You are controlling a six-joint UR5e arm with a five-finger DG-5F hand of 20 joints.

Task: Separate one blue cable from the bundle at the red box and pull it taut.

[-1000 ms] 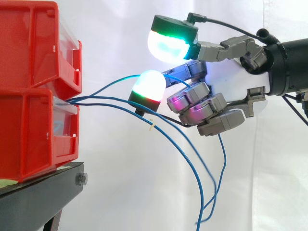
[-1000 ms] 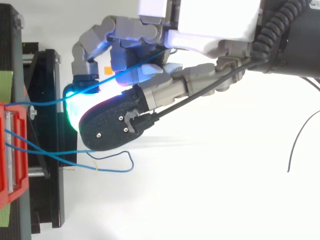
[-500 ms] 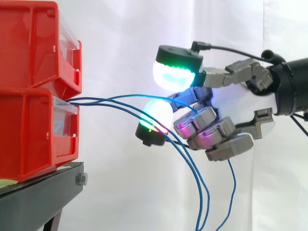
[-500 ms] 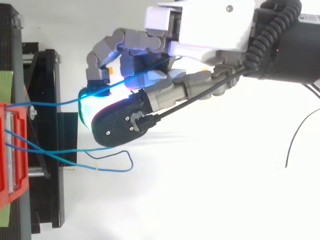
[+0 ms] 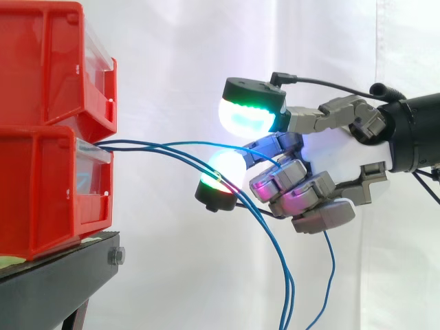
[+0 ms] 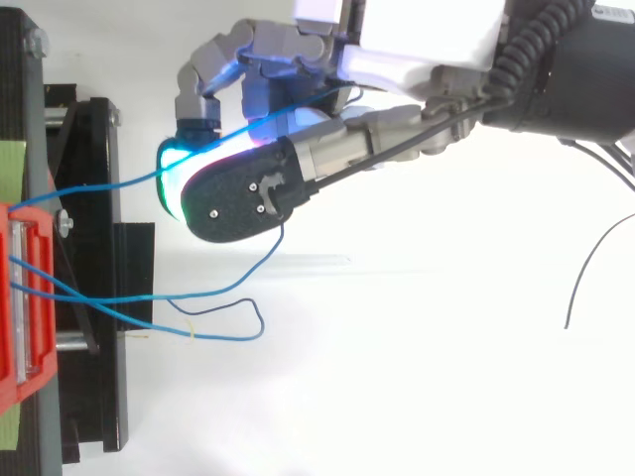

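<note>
Gripping one blue cable [image 6: 99, 188], the hand [image 5: 337, 148] has edged downward.

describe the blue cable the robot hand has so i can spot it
Start at the lower red bin, where blue cables come out. The held cable is the top strand, running almost level into the curled robot hand; the other cables sag below.

This is a robotics lab. Stacked red bins [image 5: 41, 89] sit on a black stand [image 5: 48, 282] before a white curtain [image 5: 172, 69].
</note>
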